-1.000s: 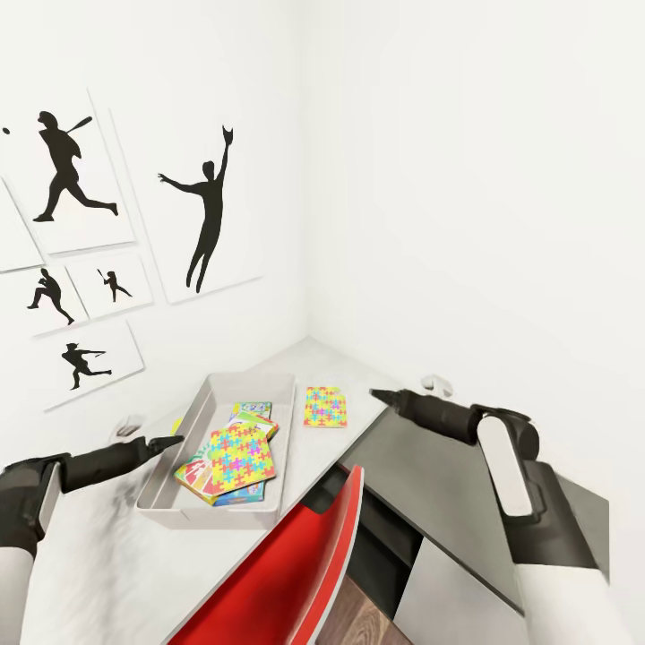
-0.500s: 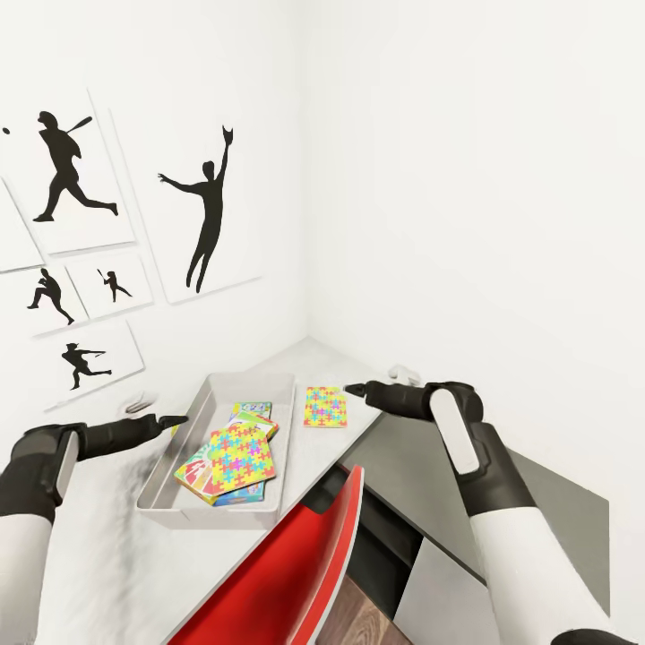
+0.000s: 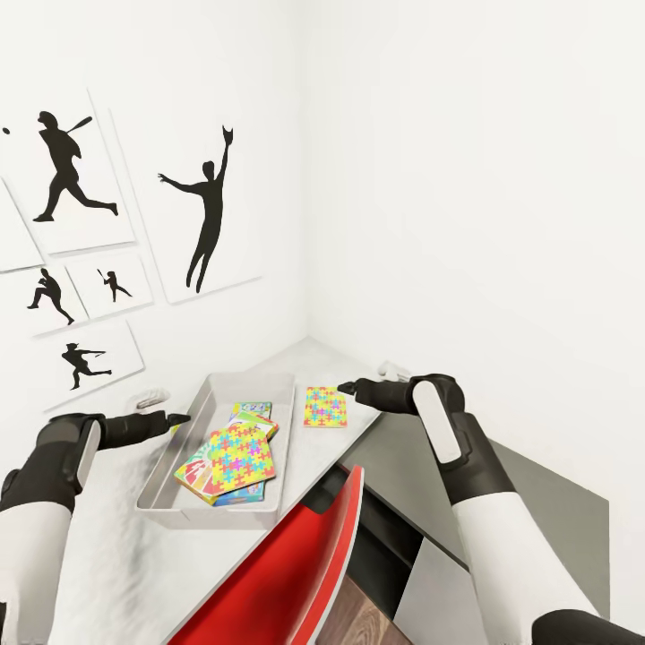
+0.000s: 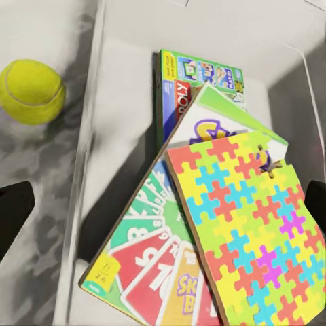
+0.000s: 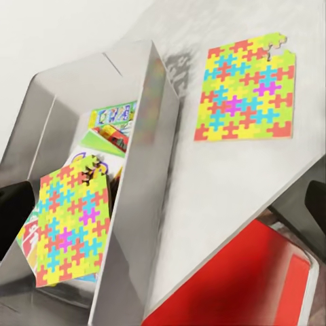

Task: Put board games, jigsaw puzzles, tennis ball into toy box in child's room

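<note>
The light-grey toy box (image 3: 211, 383) stands on the table (image 3: 107, 555). Inside it one jigsaw puzzle (image 3: 235, 452) (image 4: 248, 231) lies on top of the red-yellow-green SKIP-BO board game (image 4: 146, 265), with a green-edged board game (image 3: 253, 410) (image 4: 193, 71) behind them. The other jigsaw puzzle (image 3: 324, 406) (image 5: 248, 88) lies flat on the table beside the box. The tennis ball (image 4: 30, 90) rests on the table just outside the box's wall. My left gripper (image 3: 182, 418) hovers open at the box's left rim near the ball. My right gripper (image 3: 345, 388) is open, just right of the loose puzzle.
A red chair back (image 3: 296, 564) rises in front of the table edge. A lower dark-grey cabinet (image 3: 511, 484) joins the table under my right arm. Baseball silhouette pictures (image 3: 210, 215) hang on the wall, and the room corner is close behind the box.
My right arm has swung left, bringing its gripper from over the cabinet to beside the loose puzzle. My left gripper has risen slightly to the box's rim.
</note>
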Controlling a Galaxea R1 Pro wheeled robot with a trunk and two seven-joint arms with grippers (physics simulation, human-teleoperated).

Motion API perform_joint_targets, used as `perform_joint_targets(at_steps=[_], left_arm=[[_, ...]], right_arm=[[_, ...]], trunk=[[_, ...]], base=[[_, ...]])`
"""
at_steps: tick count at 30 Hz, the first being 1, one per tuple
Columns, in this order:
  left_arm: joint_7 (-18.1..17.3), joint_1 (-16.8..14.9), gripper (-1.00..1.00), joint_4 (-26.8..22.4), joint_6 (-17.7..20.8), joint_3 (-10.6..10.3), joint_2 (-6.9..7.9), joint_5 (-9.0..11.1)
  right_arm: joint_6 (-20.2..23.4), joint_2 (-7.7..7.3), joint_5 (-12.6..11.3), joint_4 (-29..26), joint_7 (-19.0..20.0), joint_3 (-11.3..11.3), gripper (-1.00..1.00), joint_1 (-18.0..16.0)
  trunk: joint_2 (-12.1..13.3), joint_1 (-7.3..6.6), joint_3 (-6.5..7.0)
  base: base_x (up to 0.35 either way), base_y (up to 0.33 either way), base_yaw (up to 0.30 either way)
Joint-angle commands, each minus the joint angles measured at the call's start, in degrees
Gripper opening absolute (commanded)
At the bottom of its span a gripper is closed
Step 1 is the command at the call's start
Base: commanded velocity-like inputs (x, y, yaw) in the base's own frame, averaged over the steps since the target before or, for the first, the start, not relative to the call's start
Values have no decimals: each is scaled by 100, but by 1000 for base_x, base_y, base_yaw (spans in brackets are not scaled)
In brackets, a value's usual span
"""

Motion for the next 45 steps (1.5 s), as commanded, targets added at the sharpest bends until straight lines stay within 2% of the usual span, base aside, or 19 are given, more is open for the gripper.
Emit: perform_joint_targets(at_steps=[1,2,5,9,17,21,26,36,45], left_arm=[[16,-30,100,-5,18,-37,-18,-62],[16,-30,100,-5,18,-37,-18,-62],[229,-97,100,-7,18,-206,-85,-61],[347,-139,100,-8,18,-288,-127,-60],[424,-172,100,-16,18,-338,-161,-60],[438,-177,100,-56,18,-349,-199,-65],[446,-180,100,-83,17,-367,-237,-68],[572,-180,100,-87,17,-709,-346,-84],[695,-180,100,-80,17,-805,-360,-80]], right_arm=[[17,12,-59,-3,-86,3,100,-8],[17,12,-59,-3,-86,3,100,-8],[18,54,-59,-2,-162,10,100,-13],[18,91,-57,-4,-211,38,100,-18],[15,165,-57,-27,-326,201,100,-63],[3,283,-46,-2,-502,384,100,-90],[-14,358,-44,8,-701,468,100,-100],[-27,365,-46,118,-787,508,100,-103],[-33,365,-34,252,-799,516,100,-104]], trunk=[[-13,4,-13],[-13,4,-13],[-13,4,-13],[-13,4,-13],[-13,4,-13],[-13,4,-17],[-13,4,-38],[-13,4,-105],[-13,4,-170]], base=[[0,0,0],[0,0,0],[0,0,0],[0,0,0],[0,0,0],[0,0,0],[0,0,0],[0,0,0],[0,0,0]])
